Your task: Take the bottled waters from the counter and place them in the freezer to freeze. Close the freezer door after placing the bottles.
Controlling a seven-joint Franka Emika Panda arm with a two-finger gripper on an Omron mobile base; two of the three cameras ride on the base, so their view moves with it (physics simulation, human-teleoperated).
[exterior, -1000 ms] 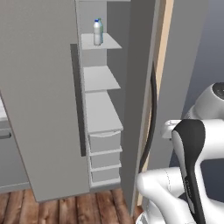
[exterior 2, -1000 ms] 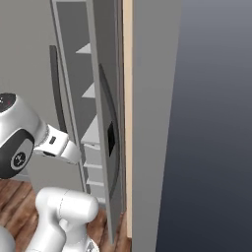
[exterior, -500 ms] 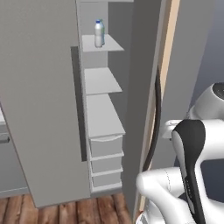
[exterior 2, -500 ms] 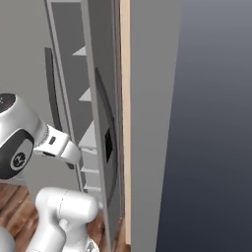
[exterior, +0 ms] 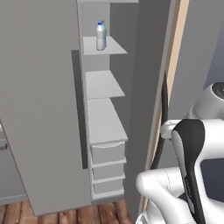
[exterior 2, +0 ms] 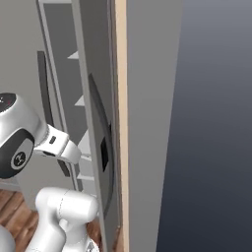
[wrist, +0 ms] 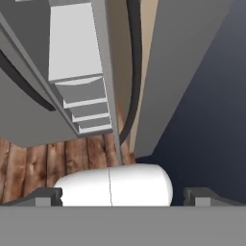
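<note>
The freezer point(exterior: 105, 118) stands in front of me with its right freezer door point(exterior: 39, 109) swung open; the door's long dark handle point(exterior: 78, 109) runs down its edge. A white bottled water with a blue cap point(exterior: 101, 36) stands upright on the top white shelf point(exterior: 111, 46). A bluish sliver shows just behind it, and I cannot tell what it is. In the hand view my gripper point(wrist: 124, 196) is open and empty, its fingertips point(wrist: 48, 194) wide apart. It points down at the freezer drawers point(wrist: 84, 103) and the floor. The counter is almost out of view.
The freezer's open right door point(exterior 2: 96, 98) with its curved dark handle point(exterior 2: 101, 142) is close by my arm. A beige side panel point(exterior 2: 120, 123) and a dark wall point(exterior 2: 211, 123) lie to the right. Wooden floor point(wrist: 53, 163) is below. Lower white shelves point(exterior: 103, 83) are bare.
The whole picture has shifted a little in both base views, so the base has moved slightly. The bottle has stayed on its shelf. The gripper has stayed open.
</note>
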